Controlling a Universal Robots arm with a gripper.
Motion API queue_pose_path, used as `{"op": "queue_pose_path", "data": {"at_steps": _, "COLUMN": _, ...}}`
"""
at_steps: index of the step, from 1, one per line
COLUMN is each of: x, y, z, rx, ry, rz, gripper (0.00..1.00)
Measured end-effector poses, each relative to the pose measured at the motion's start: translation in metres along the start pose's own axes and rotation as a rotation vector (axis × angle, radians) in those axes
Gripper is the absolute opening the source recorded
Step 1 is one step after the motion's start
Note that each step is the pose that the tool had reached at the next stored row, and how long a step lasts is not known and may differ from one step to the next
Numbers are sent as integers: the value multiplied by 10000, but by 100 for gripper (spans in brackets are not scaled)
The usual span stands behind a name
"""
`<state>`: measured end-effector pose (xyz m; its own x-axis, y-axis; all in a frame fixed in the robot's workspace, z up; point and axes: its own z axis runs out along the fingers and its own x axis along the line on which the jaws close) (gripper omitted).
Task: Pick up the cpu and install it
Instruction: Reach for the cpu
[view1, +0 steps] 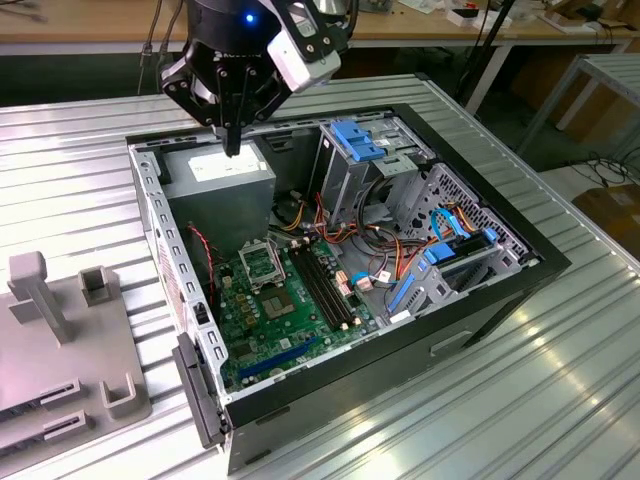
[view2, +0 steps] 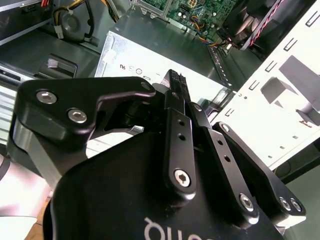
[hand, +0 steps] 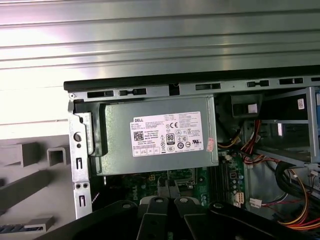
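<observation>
A: Where is the gripper (view1: 232, 146) placed, and how are its fingers set?

B: In the exterior view it is seen above the open computer case (view1: 520, 262), over the grey power supply (view1: 222, 182) and well apart from the motherboard (view1: 300, 335). The fingers are pressed together into a single point. Nothing is seen pinched between them, and the same is shown in the second wrist view.

A: And where is the cpu (view1: 283, 303) to be found?

B: It is taken to be the small grey square lying flat on the motherboard. It is just beside the silver-framed socket (view1: 262, 264) and near the long black memory slots (view1: 325, 285). It is not touched by anything and the socket appears unfilled, so the work is judged to be at its start.

A: What could go wrong from here?

B: Little edge is offered by a chip lying so flat. If it were met by fingers not spread widely enough, it could be shoved across the board rather than gripped. If it were caught by one corner, it could be tilted and dropped. Small board parts around it could be struck if the descent were misjudged. The socket is flanked closely by the power supply's side wall, against which the gripper's broad body could be knocked. The loose cables (view1: 400, 250) near the slots could also be snagged. Were the chip set down turned or tilted, the socket's contacts could be bent.
</observation>
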<state>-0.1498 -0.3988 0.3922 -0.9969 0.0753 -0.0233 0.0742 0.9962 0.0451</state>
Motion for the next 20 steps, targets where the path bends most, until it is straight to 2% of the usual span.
{"op": "queue_pose_path", "data": {"at_steps": 20, "x": 90, "y": -7, "z": 6, "rx": 0, "ry": 0, "rz": -1, "gripper": 11}}
